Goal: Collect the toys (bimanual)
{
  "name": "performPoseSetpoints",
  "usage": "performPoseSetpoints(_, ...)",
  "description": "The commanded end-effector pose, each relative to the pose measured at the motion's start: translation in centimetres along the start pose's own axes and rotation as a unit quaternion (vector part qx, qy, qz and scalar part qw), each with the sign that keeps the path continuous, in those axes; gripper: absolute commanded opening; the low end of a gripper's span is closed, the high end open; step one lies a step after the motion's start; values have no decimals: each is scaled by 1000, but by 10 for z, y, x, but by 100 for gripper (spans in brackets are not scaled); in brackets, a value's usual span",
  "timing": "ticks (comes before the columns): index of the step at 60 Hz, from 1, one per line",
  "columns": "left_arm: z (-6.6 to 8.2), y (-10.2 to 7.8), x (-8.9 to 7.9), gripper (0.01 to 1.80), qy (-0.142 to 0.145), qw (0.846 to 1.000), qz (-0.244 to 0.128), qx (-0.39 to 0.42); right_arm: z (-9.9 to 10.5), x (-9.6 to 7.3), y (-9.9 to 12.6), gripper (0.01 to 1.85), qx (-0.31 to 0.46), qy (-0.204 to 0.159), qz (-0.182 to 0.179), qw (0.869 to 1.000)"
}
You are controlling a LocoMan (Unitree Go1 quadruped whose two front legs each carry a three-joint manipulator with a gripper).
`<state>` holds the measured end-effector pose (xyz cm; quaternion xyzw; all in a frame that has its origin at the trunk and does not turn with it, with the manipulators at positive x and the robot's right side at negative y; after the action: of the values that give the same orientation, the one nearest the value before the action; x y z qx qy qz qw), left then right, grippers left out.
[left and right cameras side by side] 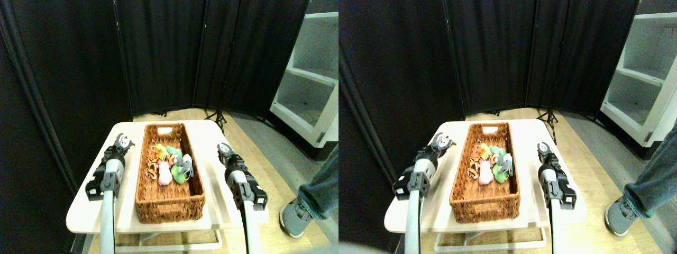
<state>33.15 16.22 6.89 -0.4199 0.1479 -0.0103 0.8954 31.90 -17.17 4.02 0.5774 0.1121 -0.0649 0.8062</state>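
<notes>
All the toys (169, 161) sit heaped in the wicker basket (169, 209), with both grippers flanking it over the table (127, 222). The left gripper (122, 142) looks spread and empty; the right gripper (224, 151) I cannot tell. The risk now is an arm clipping the basket rim on the way back and tipping toys out.

The basket (169, 172) sits on the table (127, 211) between the left gripper (123, 142) and the right gripper (224, 151), the toys (170, 163) heaped inside it, while a person's shoe (296, 217) stands on the floor beyond the right gripper.
</notes>
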Motion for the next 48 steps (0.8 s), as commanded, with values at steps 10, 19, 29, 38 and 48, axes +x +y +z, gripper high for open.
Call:
performPoseSetpoints(10, -2, -33, 20, 1, 29, 998, -51, 5, 5, -7, 8, 1, 26, -10, 32, 999)
performPoseSetpoints(19, -9, -56, 27, 1, 48, 996, -67, -21, 6, -7, 6, 1, 56, -9, 24, 998)
performPoseSetpoints(29, -20, -83, 30, 1, 66, 993, -81, -61, 4, -7, 6, 1, 57, -5, 32, 998)
performPoseSetpoints(38, -35, -106, 31, 1, 87, 988, -87, -98, 5, -5, 5, 1, 58, -8, 36, 998)
performPoseSetpoints(48, -53, -122, 33, 1, 102, 982, -94, -125, 7, -5, 5, 1, 42, -14, 33, 998)
